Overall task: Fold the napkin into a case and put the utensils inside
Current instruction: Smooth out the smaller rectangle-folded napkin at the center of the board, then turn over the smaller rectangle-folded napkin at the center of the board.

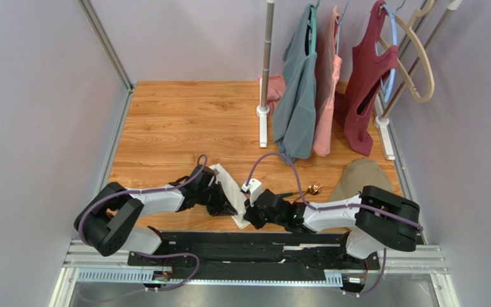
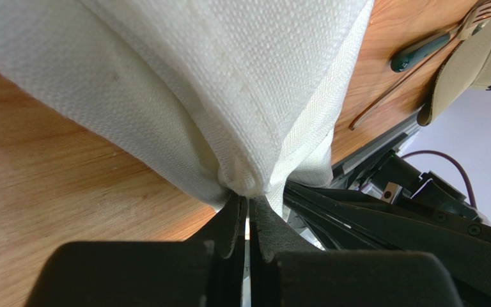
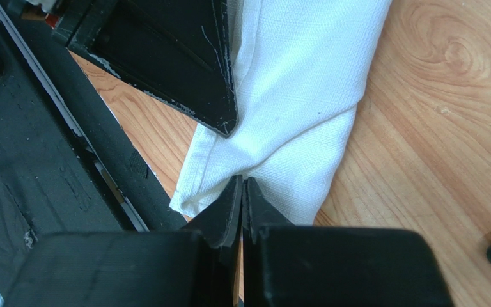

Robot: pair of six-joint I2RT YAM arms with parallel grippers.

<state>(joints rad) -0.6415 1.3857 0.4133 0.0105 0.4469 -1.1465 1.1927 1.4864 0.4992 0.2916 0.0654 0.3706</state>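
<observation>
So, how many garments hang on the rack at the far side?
3: a grey-green top left, a pink top in the middle, a dark red tank top right. The pink cloth behind the pole may be a fourth.

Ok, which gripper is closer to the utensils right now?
Right. The right gripper pinches the napkin on the side facing the utensils; the left gripper pinches the napkin's opposite side, farther from them.

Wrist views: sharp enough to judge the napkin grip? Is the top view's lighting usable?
Left wrist: napkin weave crisp where the underexposed left gripper pinches it, distant fork soft. Right wrist: weave sharp, right gripper nearly black, no glare. Top external: even, soft light, but the arms hide part of the napkin.
</observation>
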